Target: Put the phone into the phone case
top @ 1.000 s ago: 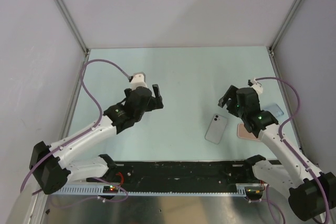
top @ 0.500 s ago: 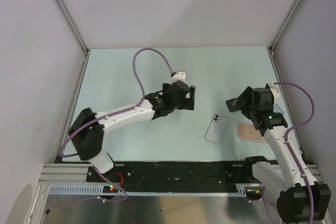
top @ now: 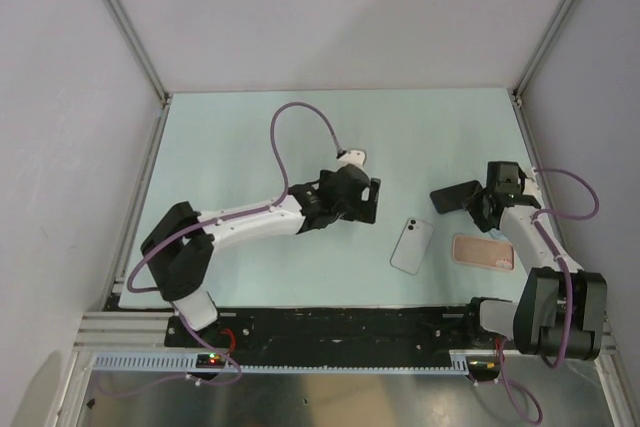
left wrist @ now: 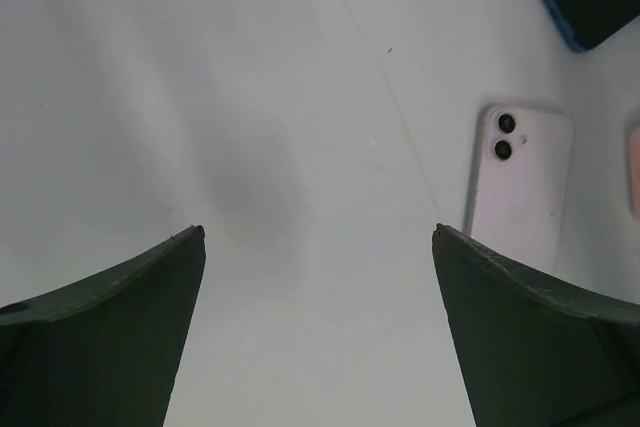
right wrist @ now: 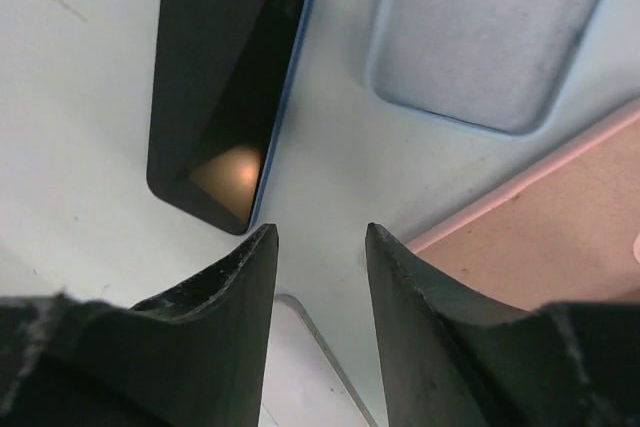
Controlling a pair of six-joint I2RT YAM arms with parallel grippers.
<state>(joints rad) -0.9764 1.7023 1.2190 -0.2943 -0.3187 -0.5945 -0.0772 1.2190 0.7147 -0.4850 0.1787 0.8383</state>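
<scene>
Phone (right wrist: 225, 77), glossy black slab, blue-rimmed; left pincer (left wrist: 318, 232) agape, right pincer (right wrist: 320, 229) narrowly parted, empty.

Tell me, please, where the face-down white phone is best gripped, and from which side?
Probably take the white phone across its two long edges near mid-length, coming straight down from above. It lies flat on the table, camera side up, with bare surface along both long edges; the open left end effector has it in view.

The back and left of the worktop (top: 230, 137) lie open. At the right, the white phone (top: 412, 245), dark phone (top: 455, 194), pink case (top: 483, 252) and blue case (right wrist: 500, 37) sit close, leaving narrow gaps.
</scene>
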